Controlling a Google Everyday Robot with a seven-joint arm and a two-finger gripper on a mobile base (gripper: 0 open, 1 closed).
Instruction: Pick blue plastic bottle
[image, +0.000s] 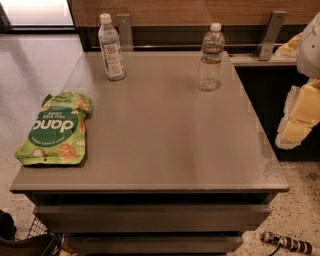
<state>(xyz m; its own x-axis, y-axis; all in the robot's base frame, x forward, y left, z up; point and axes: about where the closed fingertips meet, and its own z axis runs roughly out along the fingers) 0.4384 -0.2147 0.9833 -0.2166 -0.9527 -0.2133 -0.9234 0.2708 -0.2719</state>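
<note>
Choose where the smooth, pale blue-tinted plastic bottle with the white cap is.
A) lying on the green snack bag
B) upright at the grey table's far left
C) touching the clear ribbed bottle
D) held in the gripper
B: the pale blue-tinted plastic bottle stands upright at the far left of the grey table, apart from the clear ribbed bottle and the green snack bag; the gripper hangs beyond the table's right edge.

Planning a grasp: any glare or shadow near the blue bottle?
Camera view: soft sheen across the table; bright glare on the floor, top left; the blue bottle stands evenly lit, no glare; the claw hangs at the right edge.
</note>
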